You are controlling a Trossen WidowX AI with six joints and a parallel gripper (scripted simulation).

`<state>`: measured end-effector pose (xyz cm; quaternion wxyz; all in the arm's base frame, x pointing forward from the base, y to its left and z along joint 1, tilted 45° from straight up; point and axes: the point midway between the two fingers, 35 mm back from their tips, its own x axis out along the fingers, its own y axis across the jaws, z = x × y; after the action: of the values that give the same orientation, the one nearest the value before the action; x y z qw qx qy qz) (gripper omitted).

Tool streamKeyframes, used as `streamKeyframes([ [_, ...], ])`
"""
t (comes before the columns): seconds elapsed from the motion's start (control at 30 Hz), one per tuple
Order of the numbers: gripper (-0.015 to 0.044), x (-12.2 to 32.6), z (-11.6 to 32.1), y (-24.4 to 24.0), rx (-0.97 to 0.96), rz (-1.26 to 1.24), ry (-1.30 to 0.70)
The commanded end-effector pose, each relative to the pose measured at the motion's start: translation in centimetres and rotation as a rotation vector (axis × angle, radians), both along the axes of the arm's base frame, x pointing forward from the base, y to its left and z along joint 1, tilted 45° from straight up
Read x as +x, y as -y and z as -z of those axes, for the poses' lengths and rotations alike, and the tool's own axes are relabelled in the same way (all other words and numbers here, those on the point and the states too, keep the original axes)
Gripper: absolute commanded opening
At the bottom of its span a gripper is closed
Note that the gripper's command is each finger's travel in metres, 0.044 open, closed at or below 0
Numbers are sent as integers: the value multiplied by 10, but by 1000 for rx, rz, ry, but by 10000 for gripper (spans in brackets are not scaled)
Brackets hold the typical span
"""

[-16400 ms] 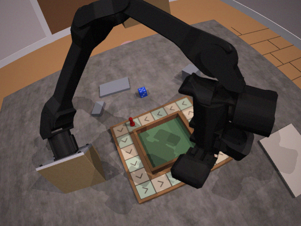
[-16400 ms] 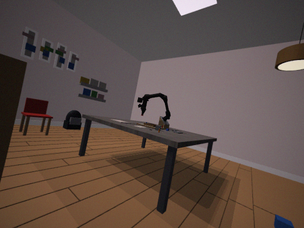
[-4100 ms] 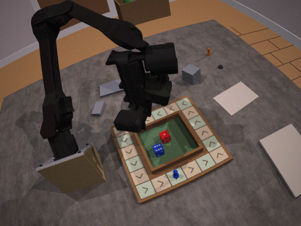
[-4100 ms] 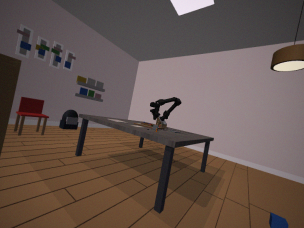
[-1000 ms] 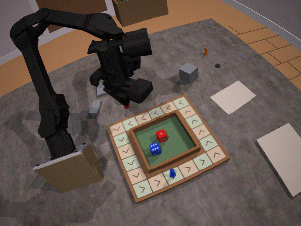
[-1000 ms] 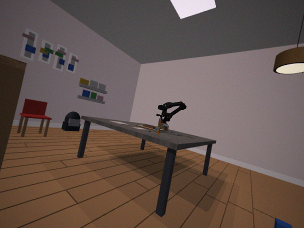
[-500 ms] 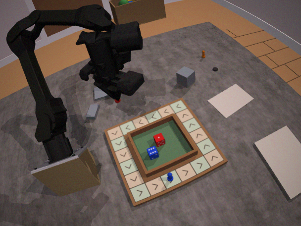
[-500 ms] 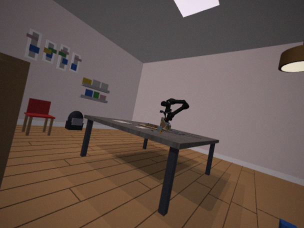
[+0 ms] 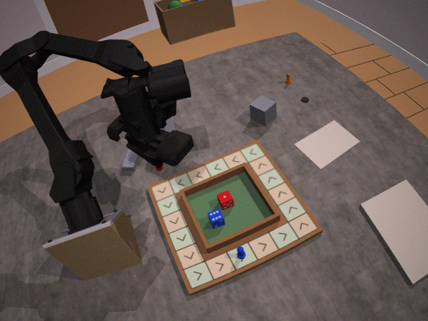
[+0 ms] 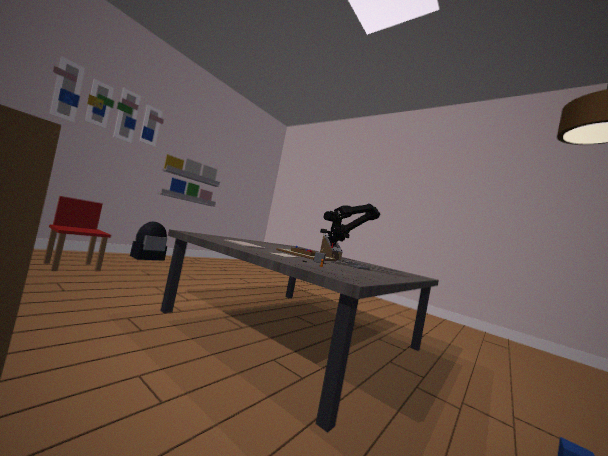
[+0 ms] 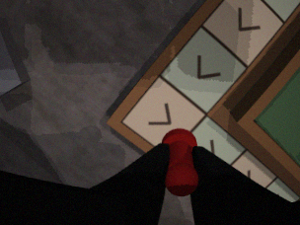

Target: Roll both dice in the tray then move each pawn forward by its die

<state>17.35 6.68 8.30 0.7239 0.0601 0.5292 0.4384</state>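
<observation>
My gripper (image 11: pixel 180 155) is shut on the red pawn (image 9: pixel 159 168) (image 11: pixel 181 163) and holds it above the board's corner region. In the top view the pawn shows just under the fingers, mostly hidden by them. The red die (image 9: pixel 225 200) lies in the green tray (image 9: pixel 246 186) with one pip on top. The blue die (image 9: pixel 215 218) lies beside it in the tray with six pips on top. The blue pawn (image 9: pixel 241 253) stands upright on a green square in the near row of the board (image 9: pixel 190 291), the third square from the near left corner.
A grey cube (image 9: pixel 262 110), an orange pawn (image 9: pixel 288 78) and a dark disc (image 9: pixel 305 99) are beyond the board. Two pale flat sheets (image 9: pixel 327 144) (image 9: pixel 398 229) lie to the right. A grey-blue block (image 9: pixel 129 160) lies behind the gripper. The tray's raised wooden walls surround the dice.
</observation>
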Motion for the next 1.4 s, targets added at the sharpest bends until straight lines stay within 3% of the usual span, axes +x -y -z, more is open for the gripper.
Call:
streamKeyframes([
  [0.0,0,-8,9,-8,8,3,-1],
  [1.13,0,-11,52,-50,13,3,-1],
  [1.37,184,-10,49,-48,12,0,4],
])
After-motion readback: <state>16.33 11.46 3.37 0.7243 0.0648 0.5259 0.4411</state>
